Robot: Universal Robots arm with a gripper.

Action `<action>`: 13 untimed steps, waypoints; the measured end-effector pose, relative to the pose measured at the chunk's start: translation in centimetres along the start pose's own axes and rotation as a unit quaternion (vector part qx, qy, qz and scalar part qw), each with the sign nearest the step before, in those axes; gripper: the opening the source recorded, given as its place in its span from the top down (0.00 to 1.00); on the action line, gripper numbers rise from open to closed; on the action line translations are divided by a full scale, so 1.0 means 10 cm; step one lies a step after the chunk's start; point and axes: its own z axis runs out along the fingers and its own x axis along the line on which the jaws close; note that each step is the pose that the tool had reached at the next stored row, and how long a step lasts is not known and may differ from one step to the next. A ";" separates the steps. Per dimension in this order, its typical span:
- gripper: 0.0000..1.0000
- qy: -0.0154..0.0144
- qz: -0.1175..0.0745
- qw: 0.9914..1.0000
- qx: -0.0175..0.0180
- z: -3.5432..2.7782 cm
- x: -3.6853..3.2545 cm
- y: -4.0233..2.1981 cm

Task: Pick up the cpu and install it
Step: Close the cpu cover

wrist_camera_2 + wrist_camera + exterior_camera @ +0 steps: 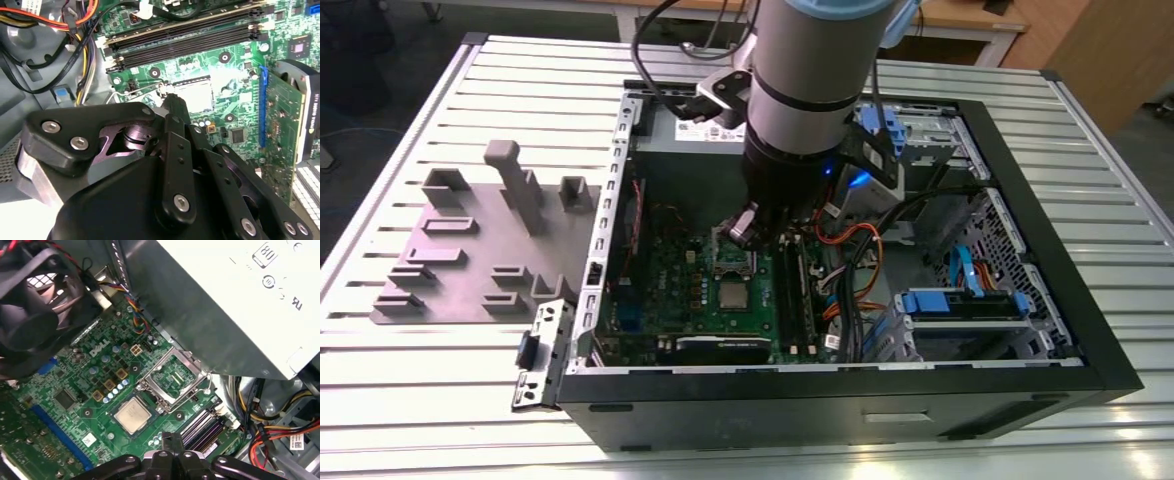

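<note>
The cpu is a small silvery square with a tan rim. It lies flat on the green motherboard, beside the open silver socket frame. In the exterior view the cpu sits just in front of the frame. My gripper hangs low inside the computer case, over the frame and a short way from the chip. In both wrist views its dark fingertips look pressed together with nothing between them. The gripper points at a pale square patch by the memory slots.
A grey power supply with a white label overhangs the board. A black fan, memory slots, a graphics card and bundles of cables crowd the case. A grey fixture plate lies at the exterior view's left.
</note>
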 end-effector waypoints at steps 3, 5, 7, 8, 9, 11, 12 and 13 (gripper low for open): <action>0.89 -0.001 -0.008 1.000 -0.001 0.018 -0.005 0.001; 0.89 0.000 -0.023 1.000 -0.002 0.031 -0.005 0.000; 0.89 -0.001 -0.031 1.000 -0.003 0.040 -0.007 -0.003; 0.89 -0.003 -0.032 0.999 -0.005 0.043 -0.010 -0.007; 0.89 -0.005 -0.034 0.999 -0.007 0.048 -0.014 -0.010; 0.89 -0.008 -0.036 0.999 -0.010 0.059 -0.021 -0.018; 0.89 -0.009 -0.037 0.999 -0.011 0.069 -0.025 -0.020; 0.89 -0.010 -0.038 0.999 -0.011 0.078 -0.031 -0.022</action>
